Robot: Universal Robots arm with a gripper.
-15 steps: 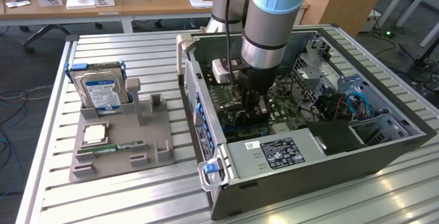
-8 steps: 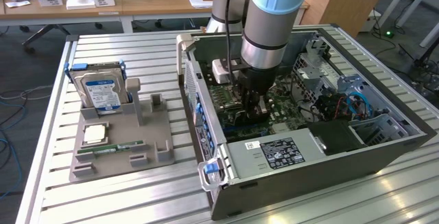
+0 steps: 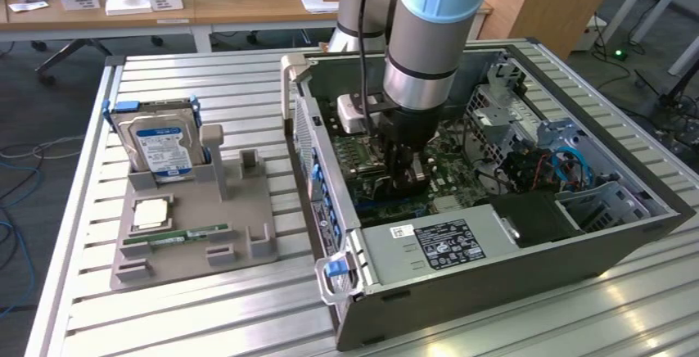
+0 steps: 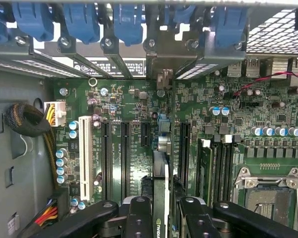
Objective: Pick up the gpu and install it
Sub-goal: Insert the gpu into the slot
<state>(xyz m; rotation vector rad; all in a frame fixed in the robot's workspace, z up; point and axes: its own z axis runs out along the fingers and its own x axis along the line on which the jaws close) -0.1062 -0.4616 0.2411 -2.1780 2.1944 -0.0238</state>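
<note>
My gripper [image 3: 405, 169] is down inside the open computer case [image 3: 611, 234], over the green motherboard [image 4: 134, 104]. It is shut on the gpu [image 4: 160, 171], which I see edge-on in the wrist view as a thin black card between the two black fingers [image 4: 139, 210]. The card runs along a long black expansion slot [image 4: 184, 148] region towards its metal bracket [image 4: 161, 67] at the case's rear slot openings. Whether the card is seated in a slot I cannot tell. In the exterior view the arm hides most of the card.
A grey fixture [image 3: 191, 234] on the slatted table holds a silver hard drive [image 3: 164, 140], a processor [image 3: 150, 214] and a green memory stick [image 3: 175, 235]. In the case are the power supply [image 3: 437, 242], drive cage [image 3: 535, 136], blue slot latches [image 4: 126, 20], processor socket [image 4: 268, 191] and cables [image 4: 27, 121].
</note>
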